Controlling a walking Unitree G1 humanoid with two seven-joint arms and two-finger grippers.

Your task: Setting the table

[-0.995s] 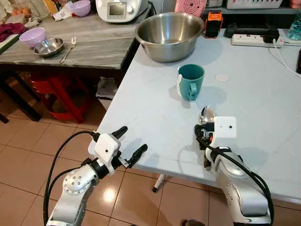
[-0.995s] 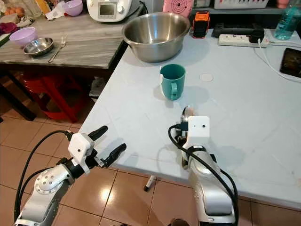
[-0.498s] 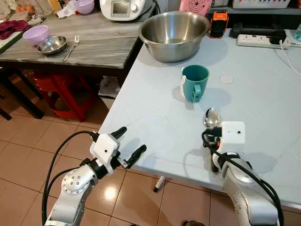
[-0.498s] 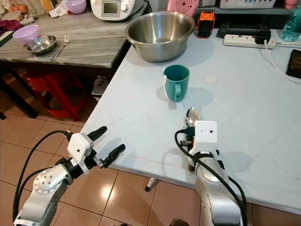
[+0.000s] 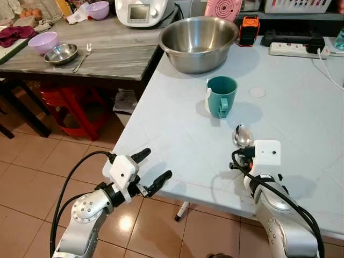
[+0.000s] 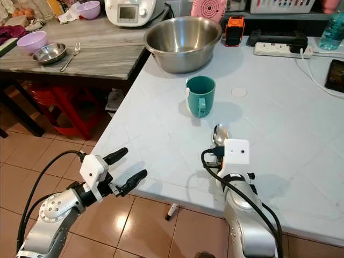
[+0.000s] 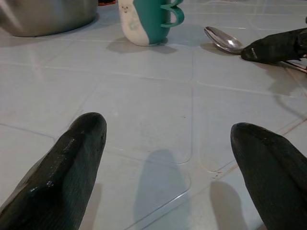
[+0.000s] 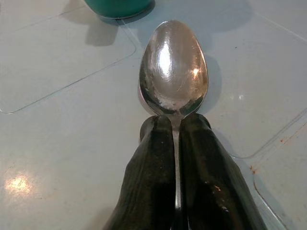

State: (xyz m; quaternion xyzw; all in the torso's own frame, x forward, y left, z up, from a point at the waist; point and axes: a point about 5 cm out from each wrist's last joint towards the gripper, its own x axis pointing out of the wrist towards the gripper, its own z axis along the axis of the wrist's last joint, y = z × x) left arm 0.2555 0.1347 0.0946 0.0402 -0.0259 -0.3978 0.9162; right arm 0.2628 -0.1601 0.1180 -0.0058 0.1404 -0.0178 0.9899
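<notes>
No text, label or number can be read. The white appliance at the far left has a small screen. Its contents are too small to read.

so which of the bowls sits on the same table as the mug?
The big steel bowl, just behind the teal mug on the light table. The purple bowl and small steel bowl sit on the darker table.

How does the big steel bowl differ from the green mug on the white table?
The steel bowl is wide, deep, shiny bare metal; the green mug is narrow, tall and matte teal. The mug has a handle, turned toward the robot; the bowl has none. The bowl sits at the table's far corner, the mug nearer the middle, by the spoon. Both stand upright, open side up.
</notes>
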